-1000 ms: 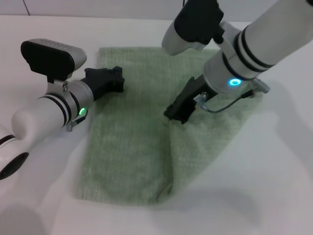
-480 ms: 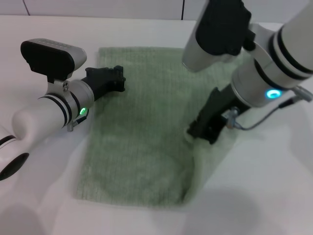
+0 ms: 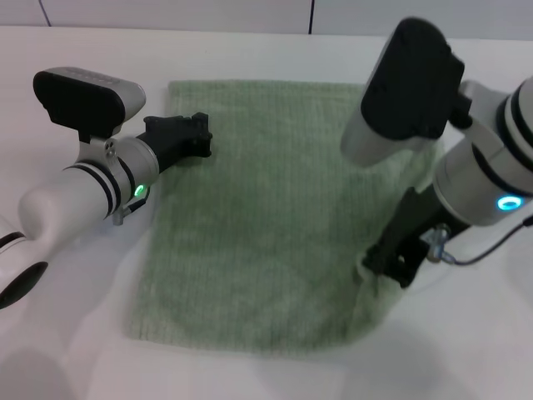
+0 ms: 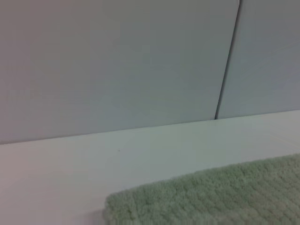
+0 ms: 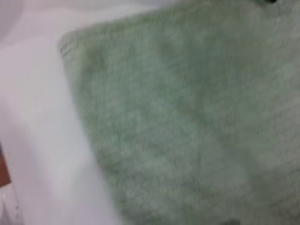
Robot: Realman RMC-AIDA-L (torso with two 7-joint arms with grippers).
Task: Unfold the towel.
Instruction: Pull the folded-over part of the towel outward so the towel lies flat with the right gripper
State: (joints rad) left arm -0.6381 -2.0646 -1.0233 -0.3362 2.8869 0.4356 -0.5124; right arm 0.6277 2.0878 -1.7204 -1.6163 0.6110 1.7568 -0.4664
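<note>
The pale sage-green towel (image 3: 258, 217) lies nearly flat on the white table (image 3: 75, 350). My right gripper (image 3: 388, 267) is shut on the towel's near right edge and holds it slightly raised, with a small fold hanging below it. My left gripper (image 3: 196, 136) rests low on the towel's far left edge. The left wrist view shows a towel edge (image 4: 225, 197) on the table. The right wrist view is filled by the towel (image 5: 187, 117) with one corner showing.
The white table extends on all sides of the towel, with bare room to the right (image 3: 483, 350) and at the front. A grey panelled wall (image 4: 117, 61) stands behind the table's far edge.
My right gripper has pulled the towel's folded half to the right and toward the front, opening the cloth out much wider. The left arm has not moved.
</note>
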